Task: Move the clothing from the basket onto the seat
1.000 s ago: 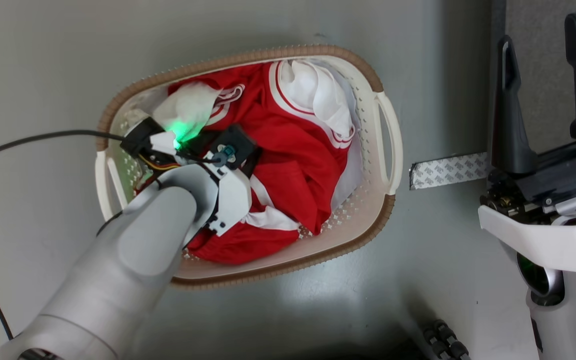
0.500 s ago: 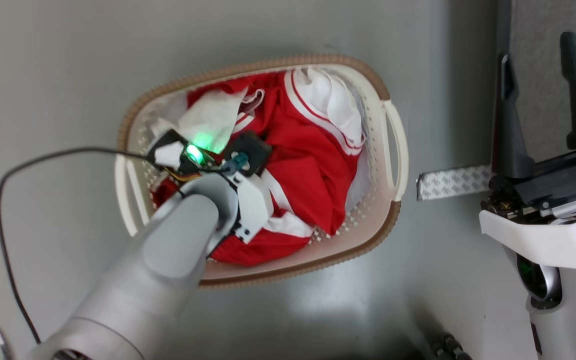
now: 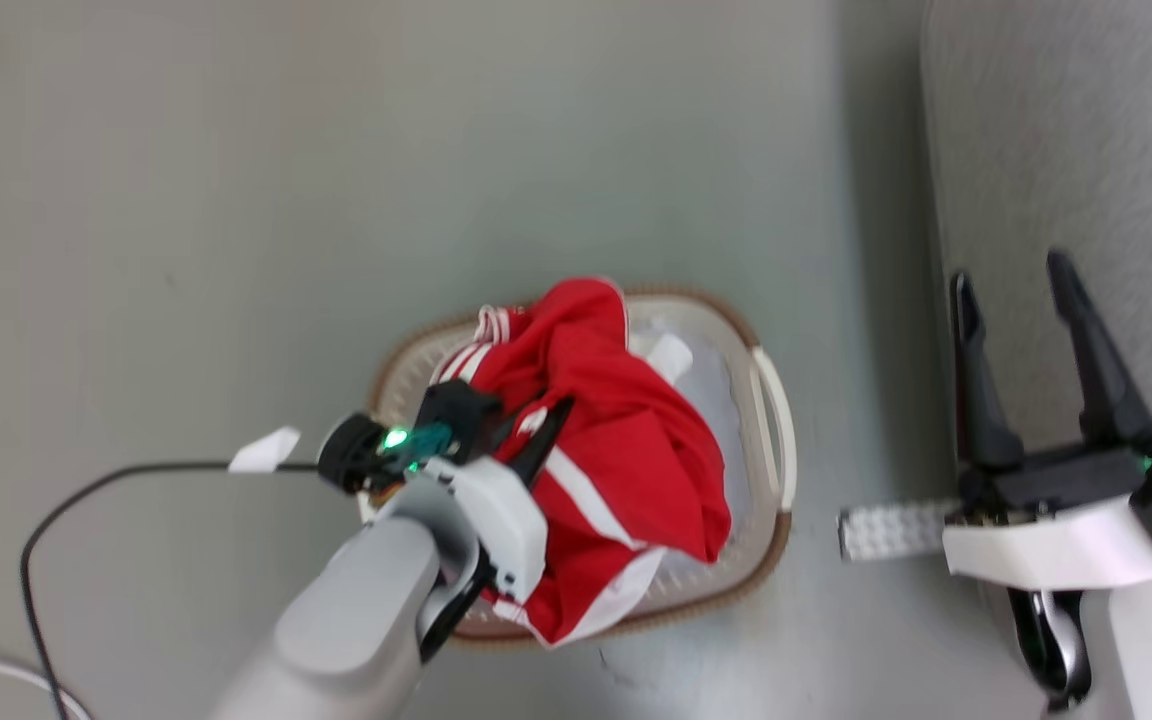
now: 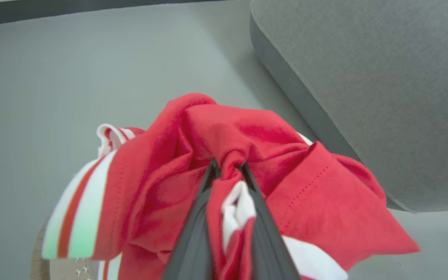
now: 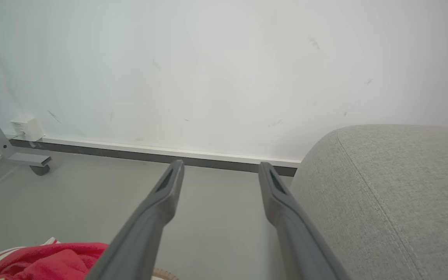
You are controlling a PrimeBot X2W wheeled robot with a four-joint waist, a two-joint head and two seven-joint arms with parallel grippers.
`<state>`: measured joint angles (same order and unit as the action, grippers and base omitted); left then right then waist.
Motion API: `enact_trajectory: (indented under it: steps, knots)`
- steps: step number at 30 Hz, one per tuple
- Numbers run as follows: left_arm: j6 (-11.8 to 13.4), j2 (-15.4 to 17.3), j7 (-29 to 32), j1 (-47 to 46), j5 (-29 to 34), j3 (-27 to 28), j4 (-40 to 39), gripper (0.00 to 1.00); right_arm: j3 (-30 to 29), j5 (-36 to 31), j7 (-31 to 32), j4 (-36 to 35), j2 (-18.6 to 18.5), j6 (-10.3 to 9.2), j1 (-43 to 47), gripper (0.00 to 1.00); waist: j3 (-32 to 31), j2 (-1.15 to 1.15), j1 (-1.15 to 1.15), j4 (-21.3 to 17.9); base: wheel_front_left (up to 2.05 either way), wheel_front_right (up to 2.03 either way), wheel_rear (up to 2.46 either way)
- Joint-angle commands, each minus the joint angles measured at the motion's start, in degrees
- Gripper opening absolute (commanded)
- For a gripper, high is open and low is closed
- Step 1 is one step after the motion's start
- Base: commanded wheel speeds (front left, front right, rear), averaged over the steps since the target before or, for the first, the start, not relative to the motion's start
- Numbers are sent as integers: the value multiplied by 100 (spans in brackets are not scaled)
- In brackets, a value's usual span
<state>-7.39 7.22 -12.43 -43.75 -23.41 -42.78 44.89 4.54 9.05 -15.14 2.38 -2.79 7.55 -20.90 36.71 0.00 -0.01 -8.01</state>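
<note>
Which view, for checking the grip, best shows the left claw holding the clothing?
Left wrist view: close up, the left claw is shut on a bunched fold of clothing. Head view shows it smaller, above the basket; right wrist view catches a red edge.

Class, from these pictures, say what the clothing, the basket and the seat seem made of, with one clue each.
Clothing: soft matt fabric, perhaps knit; it bunches, with stitched hems.
Basket: likely moulded plastic; smooth cream wall with holes.
Seat: woven upholstery cloth; grey weave, sewn seam.
</note>
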Motion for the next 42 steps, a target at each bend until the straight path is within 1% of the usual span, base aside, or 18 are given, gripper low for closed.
enact_trajectory:
  steps: [1, 6, 10, 16, 22, 26, 29, 33, 42]
  knots:
    - [-15, 72, -8, 172, -148, 29, -108, 0, -44, -26, -2, 74, -19, -12, 146, 100, -810, 0, 1, 249, 0, 0, 0]
    - [-14, 259, 172, 720, -484, 71, -679, 0, -123, -73, -2, 370, -20, -12, 486, 100, -1503, 0, 1, 378, 0, 0, 0]
    - [120, 425, 304, 1154, -656, 153, -1247, 0, -164, -91, -2, 574, -21, -12, 729, 100, -1976, 0, 1, 423, 0, 0, 0]
    - [460, 745, 545, 1764, -898, 339, -2238, 0, -250, -110, -2, 824, -20, -12, 1121, 100, -2611, 0, 1, 434, 0, 0, 0]
    - [910, 1088, 768, 2304, -1099, 581, -3174, 0, -432, -184, -2, 1088, -19, -12, 1563, 100, -3187, 0, 1, 447, 0, 0, 0]
    - [1196, 1264, 872, 2549, -1196, 755, -3642, 0, -488, -208, -2, 1221, -19, -12, 1841, 100, -3526, 0, 1, 453, 0, 0, 0]
    - [1360, 1400, 957, 2607, -1192, 881, -3922, 0, -494, -204, -2, 1271, -19, -12, 1966, 100, -3669, 0, 1, 447, 0, 0, 0]
    - [1498, 1562, 1059, 2542, -1192, 1026, -4224, 0, -426, -144, -2, 1329, -19, -12, 2011, 100, -3773, 0, 1, 429, 0, 0, 0]
    - [1639, 1833, 1276, 2382, -1203, 1209, -4671, 0, -266, -154, -2, 1349, -20, -12, 1964, 100, -3834, 0, 1, 435, 0, 0, 0]
